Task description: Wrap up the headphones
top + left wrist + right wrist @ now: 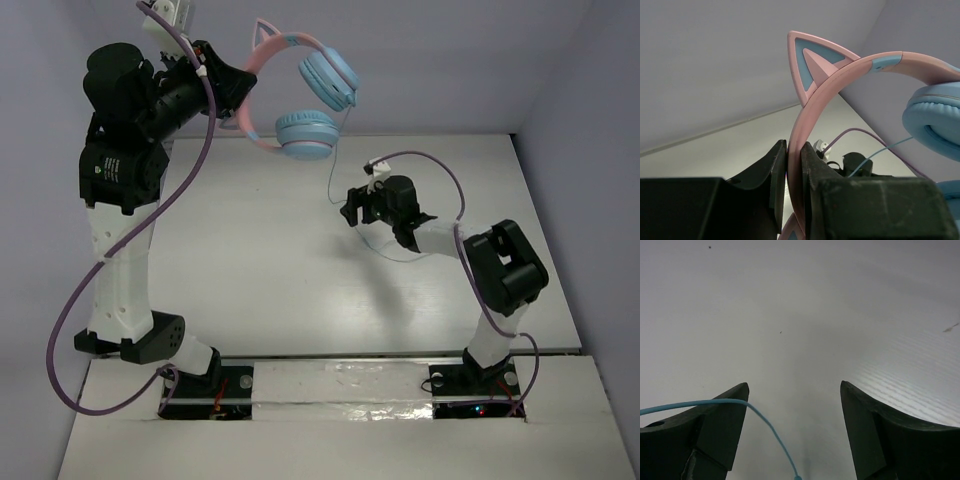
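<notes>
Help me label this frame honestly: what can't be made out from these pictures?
- End of the cable: right wrist view, cut off by the bottom edge; top view, too thin to follow.
- Whether the cable touches the right end effector: cannot tell, either view.
- Headband of the headphones below the left end effector: left wrist view, hidden by its fingers.

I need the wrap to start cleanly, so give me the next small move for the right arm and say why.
Probably close the right gripper on the cable. The left gripper is clamped on the pink headband, holding the headphones in the air. In the right wrist view the thin blue cable drops through the gap between the right gripper's open jaws, so a grip looks within reach.
</notes>
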Tool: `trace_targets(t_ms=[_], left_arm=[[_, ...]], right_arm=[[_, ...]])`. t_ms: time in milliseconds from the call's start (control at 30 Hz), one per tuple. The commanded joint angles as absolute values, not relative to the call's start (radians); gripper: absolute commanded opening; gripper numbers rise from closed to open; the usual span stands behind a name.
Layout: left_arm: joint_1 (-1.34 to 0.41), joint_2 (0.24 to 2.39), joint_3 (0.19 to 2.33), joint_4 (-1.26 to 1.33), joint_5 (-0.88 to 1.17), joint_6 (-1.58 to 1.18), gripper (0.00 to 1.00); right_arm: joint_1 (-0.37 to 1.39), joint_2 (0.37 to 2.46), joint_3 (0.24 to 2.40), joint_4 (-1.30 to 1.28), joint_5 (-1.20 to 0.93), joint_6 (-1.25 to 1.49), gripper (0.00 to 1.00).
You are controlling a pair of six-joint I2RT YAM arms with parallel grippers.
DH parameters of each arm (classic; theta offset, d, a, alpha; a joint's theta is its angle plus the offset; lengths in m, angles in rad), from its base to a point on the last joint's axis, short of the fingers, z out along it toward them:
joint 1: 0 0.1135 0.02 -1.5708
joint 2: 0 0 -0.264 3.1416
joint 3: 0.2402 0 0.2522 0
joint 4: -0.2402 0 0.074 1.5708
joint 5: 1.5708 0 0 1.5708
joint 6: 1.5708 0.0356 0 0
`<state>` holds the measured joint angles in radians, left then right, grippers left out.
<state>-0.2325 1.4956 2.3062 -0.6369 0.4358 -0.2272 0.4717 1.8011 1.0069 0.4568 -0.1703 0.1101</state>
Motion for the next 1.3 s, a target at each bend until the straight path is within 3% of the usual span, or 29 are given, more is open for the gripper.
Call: trace_targets(t_ms=[0, 300, 433, 500, 733, 1267], left_arm=[[-0.210, 1.456, 2.365, -0.551, 0.446, -0.275, 0.00], [-0.210, 1.462, 2.367, -0.511, 0.448, -0.298, 0.00], [-0.201, 1.463, 2.368, -0.492, 0.443, -0.307, 0.00], [-0.201, 1.466, 2.370, -0.485, 0.443, -0.308, 0.00], [-0.181, 1.477, 2.355, -0.476, 0.429, -0.311, 0.00], [-0.153, 1.463, 2.296, -0.448, 0.422, -0.314, 0.00]], right_arm=[[0.469, 1.829, 1.036, 0.501, -0.236, 0.138, 0.79], [0.469, 1.799, 0.916, 0.575, -0.299, 0.252, 0.66], [0.469, 1.761, 0.864, 0.578, -0.276, 0.291, 0.79], [0.469, 1.743, 0.841, 0.559, -0.272, 0.295, 0.81], [0.469, 1.672, 0.755, 0.529, -0.285, 0.339, 0.75], [0.488, 1.701, 0.761, 0.382, -0.295, 0.387, 0.74]])
